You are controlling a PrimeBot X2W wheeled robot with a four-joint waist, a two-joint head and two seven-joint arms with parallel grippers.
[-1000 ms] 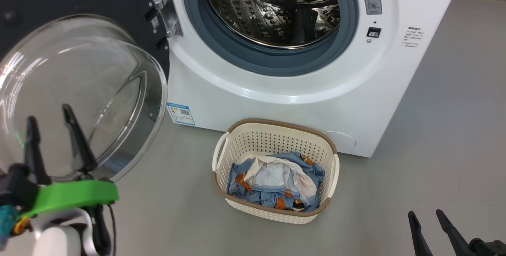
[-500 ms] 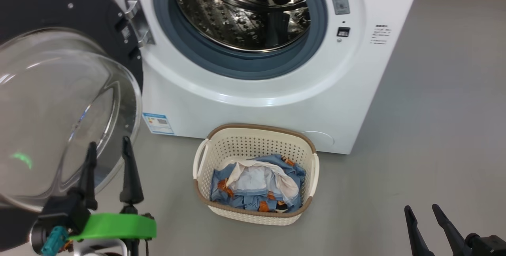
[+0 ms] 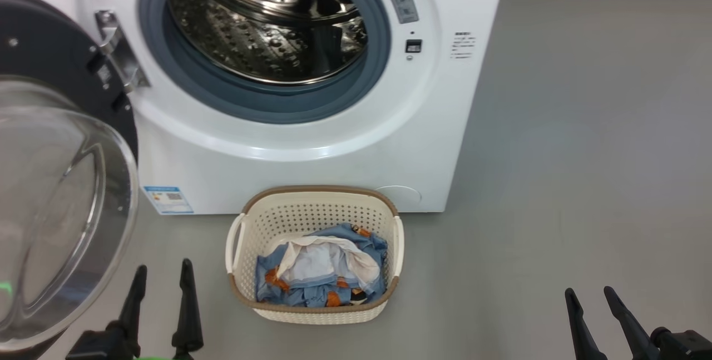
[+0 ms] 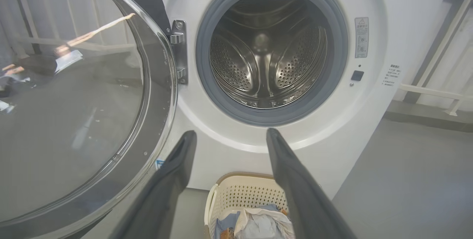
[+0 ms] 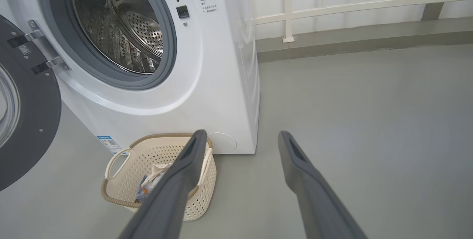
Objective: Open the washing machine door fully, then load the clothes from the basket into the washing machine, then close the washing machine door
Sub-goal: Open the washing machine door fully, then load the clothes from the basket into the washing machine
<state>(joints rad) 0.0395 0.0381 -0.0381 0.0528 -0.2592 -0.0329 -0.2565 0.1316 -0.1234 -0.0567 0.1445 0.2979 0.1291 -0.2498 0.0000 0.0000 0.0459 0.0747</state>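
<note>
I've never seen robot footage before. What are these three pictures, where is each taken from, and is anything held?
A two-armed robot faces a white front-loading washing machine. One picture comes from its head camera, looking down; the other two come from wrist cameras, each looking along that arm's two dark fingers. Those finger pairs are its tools: left tool at lower left, right tool at lower right in the head picture. Both are open and empty. The washing machine door is swung open; the steel drum looks empty. On the grey floor, a cream basket holds the clothes: blue printed fabric and a white garment.
</note>
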